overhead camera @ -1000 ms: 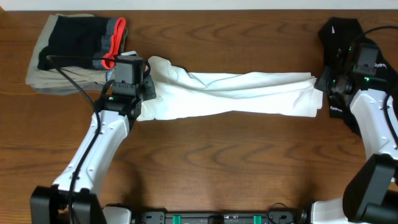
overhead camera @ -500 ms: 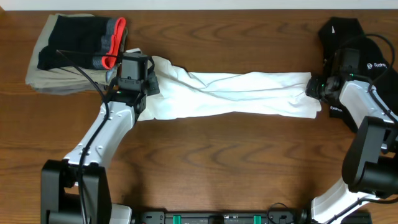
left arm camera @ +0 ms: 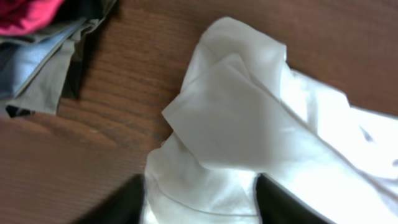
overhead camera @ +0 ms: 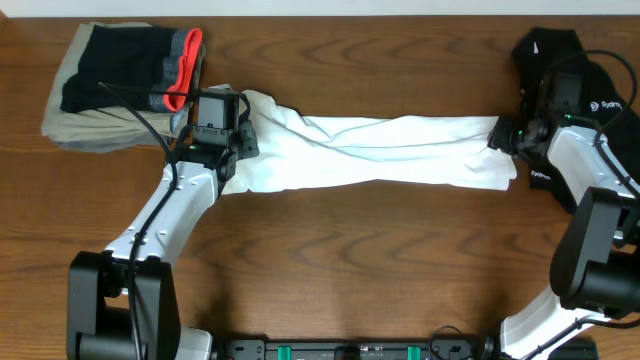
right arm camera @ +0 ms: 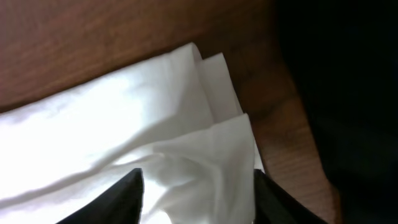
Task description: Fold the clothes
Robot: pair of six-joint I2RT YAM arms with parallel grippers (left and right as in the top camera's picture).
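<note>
The clothes, a white T-shirt, lie folded into a long band across the middle of the table. My left gripper is at the band's left end and open. In the left wrist view its fingers stand wide apart with white fabric lying loose between them. At the right end my right gripper is open as well. Its dark fingers straddle the layered corner of the shirt without pinching it. The shirt's graphic and label are hidden.
A folded beige, black and grey-red stack sits at the back left, close to my left wrist, its edge also in the left wrist view. A black top lies at the back right, beside the shirt's end.
Both grippers were shut on the shirt's ends and have opened, letting the fabric go. The right arm has come down and slightly inward; the shirt band has settled on the table.
</note>
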